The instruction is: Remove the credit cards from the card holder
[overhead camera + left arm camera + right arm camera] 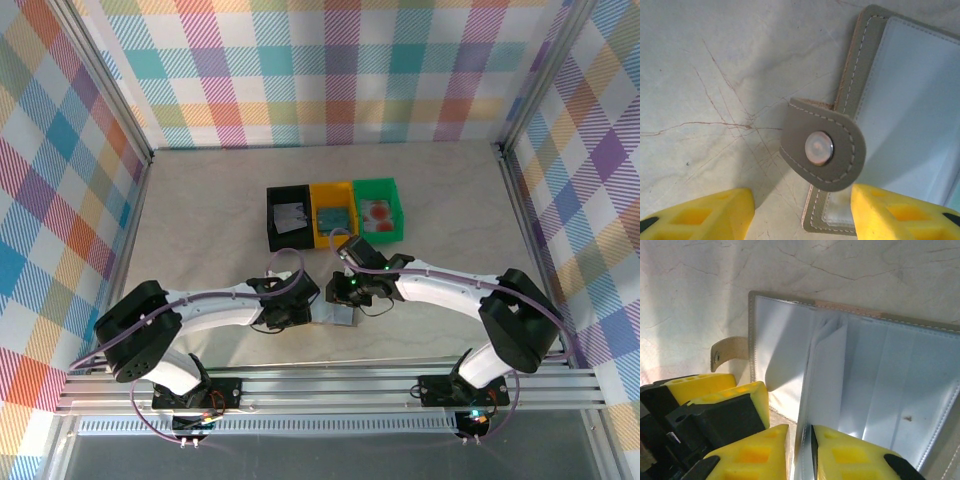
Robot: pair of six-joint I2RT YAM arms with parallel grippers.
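Note:
The grey card holder (345, 316) lies open on the table between my two grippers. In the left wrist view its snap tab (822, 150) curls up beside a pale panel (910, 100). My left gripper (802, 220) is open, and its right finger (900, 212) rests on the holder's near corner. My right gripper (800, 455) is slightly open around the thin upright inner leaf (827, 370) of the card holder (890, 375). Three credit cards lie in the trays: a whitish-grey one (290, 213), a teal one (331, 216) and a reddish one (377, 210).
A black tray (272, 222), a yellow tray (332, 189) and a green tray (377, 184) stand in a row just beyond the grippers. Checked walls with metal rails close in the table on the left, right and back. The left gripper's fingers (715, 385) crowd the holder's left edge.

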